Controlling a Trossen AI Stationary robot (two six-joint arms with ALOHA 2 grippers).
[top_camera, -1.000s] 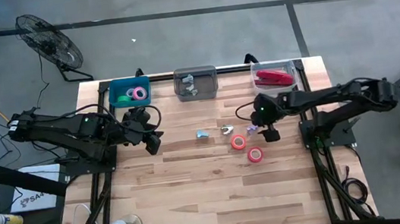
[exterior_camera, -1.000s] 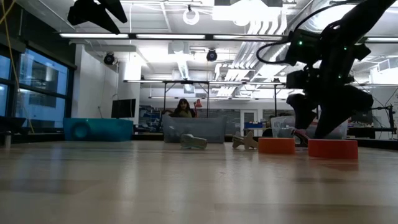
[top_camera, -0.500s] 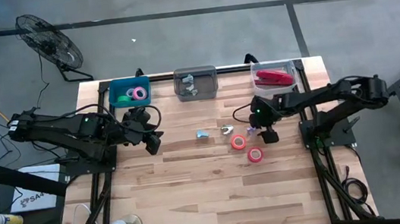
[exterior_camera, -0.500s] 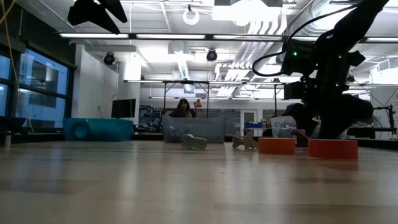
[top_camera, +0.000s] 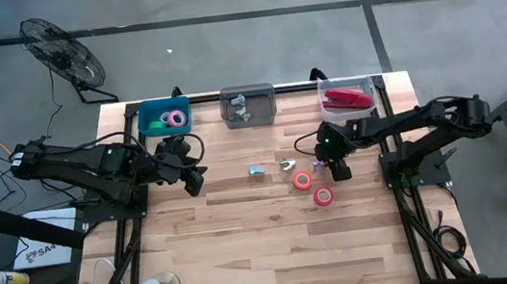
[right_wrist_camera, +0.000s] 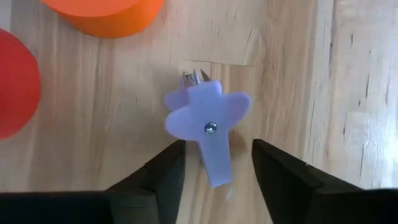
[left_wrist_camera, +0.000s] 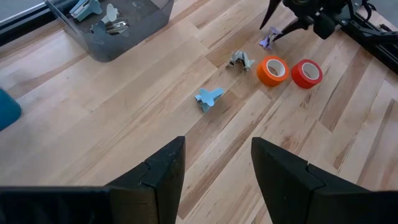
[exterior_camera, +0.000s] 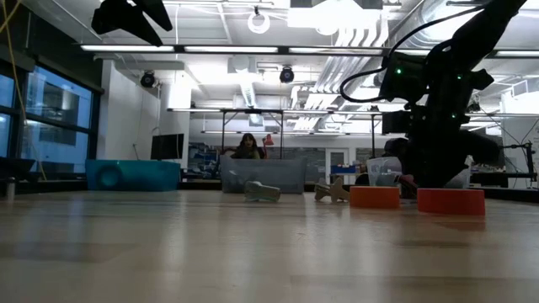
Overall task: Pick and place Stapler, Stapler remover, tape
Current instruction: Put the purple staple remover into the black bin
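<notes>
Just beside the orange tape roll [right_wrist_camera: 102, 15], the spread right end effector [right_wrist_camera: 214, 177] straddles a purple staple remover [right_wrist_camera: 208, 127].

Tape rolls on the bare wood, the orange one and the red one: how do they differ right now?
The orange tape roll lies nearer the bins; the red tape roll lies nearer the table's front edge. The orange roll sits closer to the grey staple remover than the red one does. The right hand, open over the purple staple remover, is beside both. Both lie flat, apart, ungripped.
</notes>
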